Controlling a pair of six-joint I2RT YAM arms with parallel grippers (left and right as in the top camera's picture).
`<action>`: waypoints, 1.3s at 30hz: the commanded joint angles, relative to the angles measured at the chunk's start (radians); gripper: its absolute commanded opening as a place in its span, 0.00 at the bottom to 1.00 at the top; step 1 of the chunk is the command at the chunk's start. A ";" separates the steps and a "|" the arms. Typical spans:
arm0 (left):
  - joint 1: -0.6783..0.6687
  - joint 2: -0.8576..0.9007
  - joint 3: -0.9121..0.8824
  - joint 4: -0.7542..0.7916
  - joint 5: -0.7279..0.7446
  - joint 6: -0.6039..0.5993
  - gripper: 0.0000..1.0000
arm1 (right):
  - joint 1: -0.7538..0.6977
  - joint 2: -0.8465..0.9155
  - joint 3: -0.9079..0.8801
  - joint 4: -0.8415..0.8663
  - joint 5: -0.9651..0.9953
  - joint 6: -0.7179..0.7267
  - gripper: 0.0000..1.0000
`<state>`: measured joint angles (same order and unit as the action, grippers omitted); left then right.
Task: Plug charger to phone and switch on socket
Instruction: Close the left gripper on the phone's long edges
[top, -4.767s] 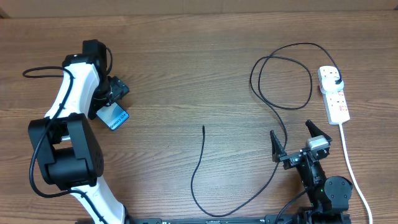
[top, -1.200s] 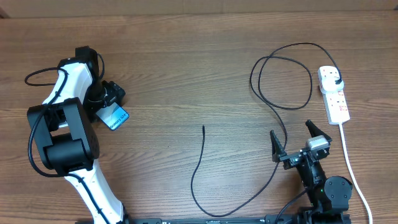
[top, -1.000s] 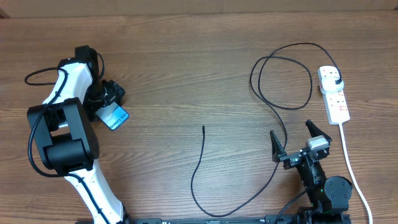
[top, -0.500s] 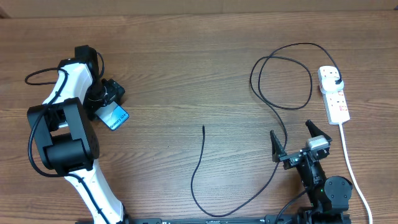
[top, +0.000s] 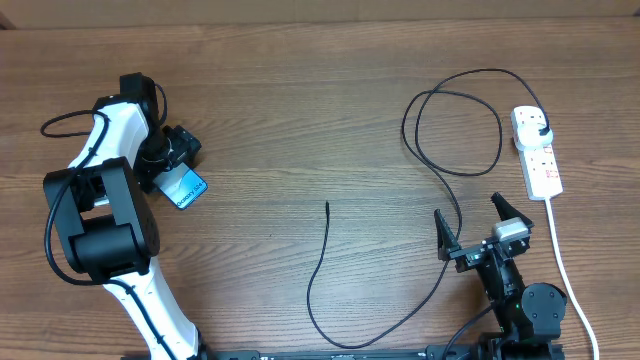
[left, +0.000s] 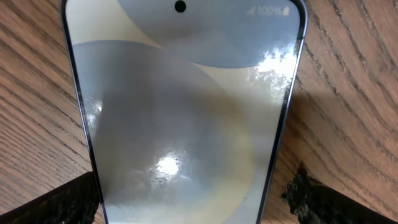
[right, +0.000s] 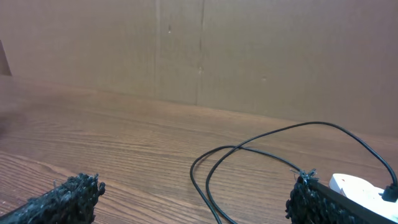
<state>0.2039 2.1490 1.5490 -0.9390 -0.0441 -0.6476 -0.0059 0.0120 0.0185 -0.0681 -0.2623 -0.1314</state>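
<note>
Straddling the phone (left: 180, 112), the left pincer (left: 189, 196) stands spread, one dark fingertip (left: 65, 199) at each long edge. The left wrist view does not settle whether either pad touches the glass. That view cuts off the phone's lower end, and glare washes over the screen, leaving only a small camera dot and a faint battery mark at the top.

From overhead the phone lies flat on the left of the counter (top: 300, 100). Its far end is tucked under the pincer's black body, and the text on its blue face reads "Galaxy S24".

The right pincer (top: 474, 228) sits at the near right, also spread, with nothing between its fingers. Its tips show in the right wrist view only as blurred dark shapes at the bottom corners.

The charger (top: 440, 170) is plugged into the far end of the socket (top: 537, 152). It loops across the right of the counter, passes just beside the right pincer, curves along the near edge and ends at mid-counter. Its tip lies loose, well apart from the phone and too thin to make out.

The socket lies at the far right. Its red switches are tiny, so whether they are on or off cannot be told. Its white cord (top: 562, 262) runs off the near edge.
</note>
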 joint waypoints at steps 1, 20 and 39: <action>-0.002 0.022 -0.035 0.006 -0.008 0.004 1.00 | 0.006 -0.009 -0.011 0.006 0.006 -0.001 1.00; -0.002 0.022 -0.035 -0.025 -0.008 0.005 1.00 | 0.006 -0.009 -0.011 0.006 0.006 -0.001 1.00; -0.002 0.022 -0.035 -0.057 -0.007 -0.012 1.00 | 0.006 -0.009 -0.011 0.006 0.006 -0.001 1.00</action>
<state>0.2039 2.1490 1.5490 -0.9756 -0.0330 -0.6525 -0.0059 0.0120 0.0185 -0.0677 -0.2623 -0.1310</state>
